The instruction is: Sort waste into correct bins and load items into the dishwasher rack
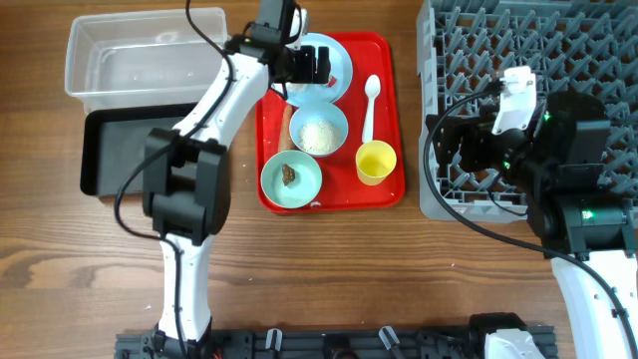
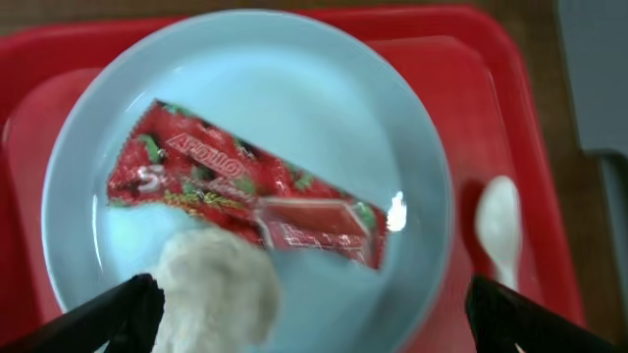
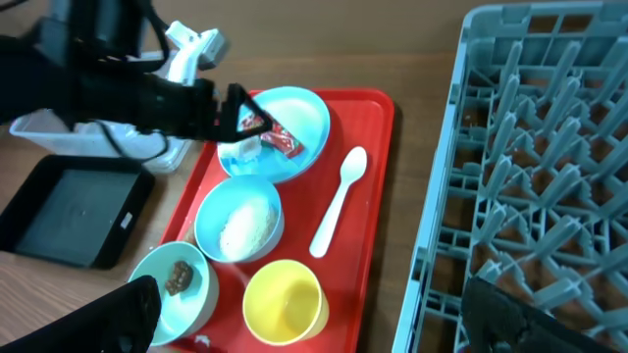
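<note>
Beneath my spread left pincer (image 2: 316, 319), the light-blue plate (image 2: 294, 88) holds a red wrapper (image 2: 245, 186) and tissue (image 2: 216, 294). The light-blue bowl (image 3: 206, 211) holds rice (image 3: 245, 221), the mint-green bowl (image 3: 201, 294) a brown lump (image 3: 180, 277). My right pincer (image 3: 309, 299) gapes too.

One red tray (image 1: 384, 50), one light-blue plate (image 1: 341, 62), one light-blue bowl (image 1: 317, 128) and one mint-green bowl (image 1: 291, 179), one yellow cup (image 1: 376, 163), one white spoon (image 1: 369, 105), one clear tub (image 1: 140, 60), one black tub (image 1: 120, 150), one grey rack (image 1: 478, 40)

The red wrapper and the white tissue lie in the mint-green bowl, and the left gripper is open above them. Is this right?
Not the bowl. The red wrapper and the white tissue lie on the light-blue plate, as the left wrist view shows; the mint-green bowl holds a brown lump. The left gripper is open above them.
</note>
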### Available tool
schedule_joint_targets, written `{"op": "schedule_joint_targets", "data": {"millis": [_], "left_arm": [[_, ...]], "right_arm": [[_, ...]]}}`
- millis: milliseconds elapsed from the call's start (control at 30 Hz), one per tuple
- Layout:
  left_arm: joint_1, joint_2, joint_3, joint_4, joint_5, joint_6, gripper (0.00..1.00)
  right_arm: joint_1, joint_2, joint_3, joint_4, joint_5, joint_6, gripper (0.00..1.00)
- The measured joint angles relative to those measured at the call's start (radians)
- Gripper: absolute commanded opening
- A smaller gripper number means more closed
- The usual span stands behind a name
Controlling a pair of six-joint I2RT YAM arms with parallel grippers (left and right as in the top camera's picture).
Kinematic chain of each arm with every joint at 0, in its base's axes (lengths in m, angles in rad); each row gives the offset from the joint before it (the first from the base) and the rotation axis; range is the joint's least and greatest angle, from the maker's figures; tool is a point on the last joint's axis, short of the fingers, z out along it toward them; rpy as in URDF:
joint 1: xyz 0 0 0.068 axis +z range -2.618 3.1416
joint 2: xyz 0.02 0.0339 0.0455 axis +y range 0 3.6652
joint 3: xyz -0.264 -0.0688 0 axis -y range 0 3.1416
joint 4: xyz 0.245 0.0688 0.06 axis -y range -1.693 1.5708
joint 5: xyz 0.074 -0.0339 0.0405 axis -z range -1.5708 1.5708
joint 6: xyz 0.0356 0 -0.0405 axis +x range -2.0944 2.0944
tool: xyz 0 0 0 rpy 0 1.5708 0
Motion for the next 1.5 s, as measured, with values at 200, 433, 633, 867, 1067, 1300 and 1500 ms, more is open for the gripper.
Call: {"op": "schedule_joint_targets", "data": {"millis": [200,433,633,867,1067,1300,1500], "left_arm": [[-0.026,0.103,0.0,0.075,-0.173,-0.111,1.0],[-0.075,0.111,0.0,0.094,-0.25,-0.154,0.18],[-0.076,0.114,0.0,0.1,-0.262,-0.159,0.04],[-0.074,0.074,0.0,0.043,-0.262,-0.159,0.04],[0.012,-0.206,0.003,-0.041,-0.306,-0.167,0.04],[0.271,-0.22,0.02,-0.08,-0.386,-0.124,0.56],[0.329,-0.093,0.008,-0.066,-0.36,-0.058,1.0]], "right_arm": [[0.0,0.0,0.0,-0.011,0.0,0.005,1.0],[0.0,0.0,0.0,-0.014,0.0,0.006,1.0],[0.0,0.0,0.0,-0.023,0.0,0.006,1.0],[0.0,0.0,0.0,-0.026,0.0,0.006,1.0],[0.0,0.0,0.0,-0.026,0.0,0.008,1.0],[0.0,0.0,0.0,-0.026,0.0,0.017,1.0],[0.0,0.004,0.0,-0.026,0.0,0.021,1.0]]}}
